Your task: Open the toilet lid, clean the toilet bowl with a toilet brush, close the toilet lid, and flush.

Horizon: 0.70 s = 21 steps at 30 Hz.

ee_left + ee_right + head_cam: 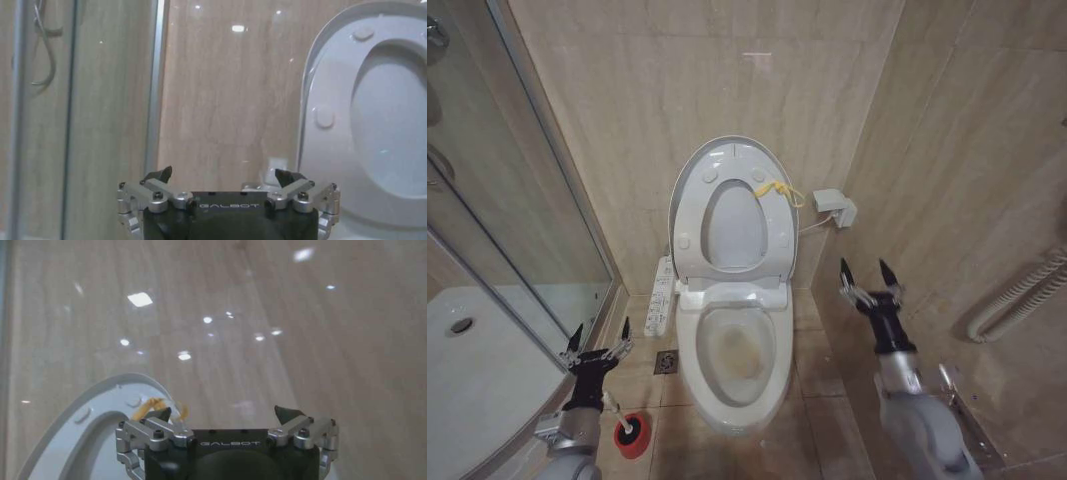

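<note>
The toilet lid [689, 180] stands raised against the beige tiled wall [647, 90], with the ring-shaped seat [737, 228] lifted up flat against it, and a yellow cord [777, 190] tied at the rim on the robot's right side. Below them the toilet bowl [772, 385] lies open, its basin stained yellowish brown around the middle. A white button-strip side panel [662, 295] runs along the bowl on the robot's left. The toilet brush [630, 428] sits on the floor left of the bowl, its black head in a round red holder cup [634, 442]. The left gripper [599, 335] hovers just above the brush and holder, fingers spread wide and holding nothing. The right gripper [867, 272] hangs in the air right of the bowl, well apart from it, its fingers likewise spread and empty. A small white wall box [835, 207] with a cable sits right of the lid, and a glass shower enclosure [497, 230] stands at the far left
</note>
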{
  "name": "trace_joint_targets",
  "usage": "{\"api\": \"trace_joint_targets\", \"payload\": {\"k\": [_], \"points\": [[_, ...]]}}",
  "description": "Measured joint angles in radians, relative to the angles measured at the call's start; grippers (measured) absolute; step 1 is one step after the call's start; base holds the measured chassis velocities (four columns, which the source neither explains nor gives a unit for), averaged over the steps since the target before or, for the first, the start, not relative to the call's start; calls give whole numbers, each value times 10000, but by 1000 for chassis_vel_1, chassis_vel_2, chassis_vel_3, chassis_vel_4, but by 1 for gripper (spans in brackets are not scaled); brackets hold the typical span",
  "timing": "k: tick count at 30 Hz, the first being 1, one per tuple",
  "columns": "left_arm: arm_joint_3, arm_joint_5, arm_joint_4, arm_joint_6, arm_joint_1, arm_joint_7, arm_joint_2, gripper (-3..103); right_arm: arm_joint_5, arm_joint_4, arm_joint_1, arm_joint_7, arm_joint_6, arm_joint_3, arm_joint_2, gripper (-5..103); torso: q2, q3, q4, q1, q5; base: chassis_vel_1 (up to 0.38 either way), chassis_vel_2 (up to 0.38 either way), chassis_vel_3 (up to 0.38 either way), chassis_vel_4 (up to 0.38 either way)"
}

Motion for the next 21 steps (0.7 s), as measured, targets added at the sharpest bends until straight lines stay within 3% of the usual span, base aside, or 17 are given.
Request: {"api": "trace_joint_targets", "payload": {"k": [6,9,10,12,14,15,18,19,20,21], "points": [[397,59,-1,-16,-305,9,71,100,-940,988,-1945,464,277,10,1099,100,0,1,-1,0,-1,0,0,0,0],[500,251,-71,-75,-254,189,169,100,-2260,1107,-2840,558,922,-52,1612,100,0,1,-2,0,-1,0,0,0,0],[500,251,-71,-75,-254,189,169,100,-2260,1107,-2840,558,922,-52,1612,100,0,1,-2,0,-1,0,0,0,0],[407,419,-115,-298,-74,400,237,100,-2908,1016,-2971,518,1345,17,1855,100,0,1,2,1,-3,0,0,0,0],[98,363,-19,-914,81,982,303,100,-3039,1036,-2966,525,1424,1,2088,100,-1,1,2,1,0,0,0,0,0],[98,363,-19,-914,81,982,303,100,-3039,1036,-2966,525,1424,1,2088,100,-1,1,2,1,0,0,0,0,0],[-578,-372,985,-2656,13,3216,426,100,-3191,1114,-2931,465,1425,-202,2388,100,-1,2,5,1,0,0,0,0,0],[-824,-823,1568,-3287,-155,4306,486,100,-3270,1108,-2900,404,1443,-259,2468,100,-1,1,1,1,-2,0,0,0,0],[-824,-823,1568,-3287,-155,4306,486,100,-3270,1108,-2900,404,1443,-259,2468,100,-1,1,1,1,-2,0,0,0,0],[-1053,-1396,2335,-3884,-373,5477,588,100,-3334,1054,-2846,354,1455,-329,2570,100,-1,1,-2,1,-4,0,0,0,0]]}}
